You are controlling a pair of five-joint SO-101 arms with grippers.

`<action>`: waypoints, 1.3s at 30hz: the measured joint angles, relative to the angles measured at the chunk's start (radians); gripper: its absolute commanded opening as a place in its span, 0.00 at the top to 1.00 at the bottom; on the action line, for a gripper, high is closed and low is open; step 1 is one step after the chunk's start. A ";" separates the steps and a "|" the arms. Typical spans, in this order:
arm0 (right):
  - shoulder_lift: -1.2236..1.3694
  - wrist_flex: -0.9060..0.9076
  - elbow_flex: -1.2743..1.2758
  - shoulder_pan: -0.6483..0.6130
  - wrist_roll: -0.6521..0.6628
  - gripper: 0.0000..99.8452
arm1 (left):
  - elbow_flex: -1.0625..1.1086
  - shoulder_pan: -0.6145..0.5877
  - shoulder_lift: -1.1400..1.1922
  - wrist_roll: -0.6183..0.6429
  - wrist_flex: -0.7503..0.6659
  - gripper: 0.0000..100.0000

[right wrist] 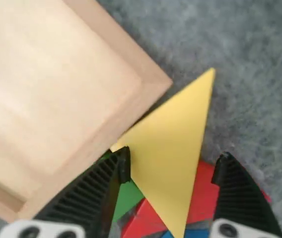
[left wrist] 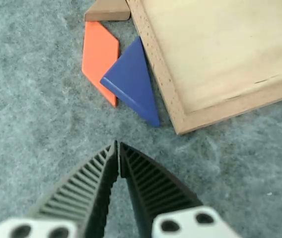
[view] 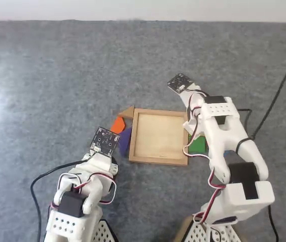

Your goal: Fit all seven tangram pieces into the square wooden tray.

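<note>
1. The grey felt table [view: 57,75] carries everything you see here.
2. The square wooden tray [view: 158,160] lies flat in the middle, between the two arms. Its rim [left wrist: 163,74] shows in the left wrist view, and one corner [right wrist: 146,84] in the right wrist view.
3. Your right gripper [right wrist: 173,166] is low at the tray's right side. Its claw is spread, with one finger on each side of the yellow triangle [right wrist: 171,144]; one finger touches the triangle's edge, the other stands a little apart.
4. Your left gripper [left wrist: 117,148] hangs over bare felt near the tray's left front corner, its claw pressed together with nothing inside.
5. The yellow triangle lies just beside the tray's corner, on top of a red piece [right wrist: 205,193] and a green piece [right wrist: 128,198].
6. The blue triangle [left wrist: 131,84] lies outside the tray, one edge along its left wall.
7. The orange parallelogram [left wrist: 100,54] touches the blue triangle on the side away from the tray.
8. A wood-coloured piece [left wrist: 108,10] lies at the tray's far left corner, next to the orange one.
</note>
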 measured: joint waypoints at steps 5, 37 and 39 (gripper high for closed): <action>0.040 -0.005 -0.015 -0.025 -0.005 0.73 | 0.000 0.000 0.000 0.000 0.000 0.98; 0.250 0.275 -0.255 -0.017 -0.041 0.68 | 0.000 0.000 0.000 0.000 0.000 0.98; 0.250 0.275 -0.250 -0.028 -0.041 0.68 | 0.000 0.000 0.000 0.000 0.000 0.98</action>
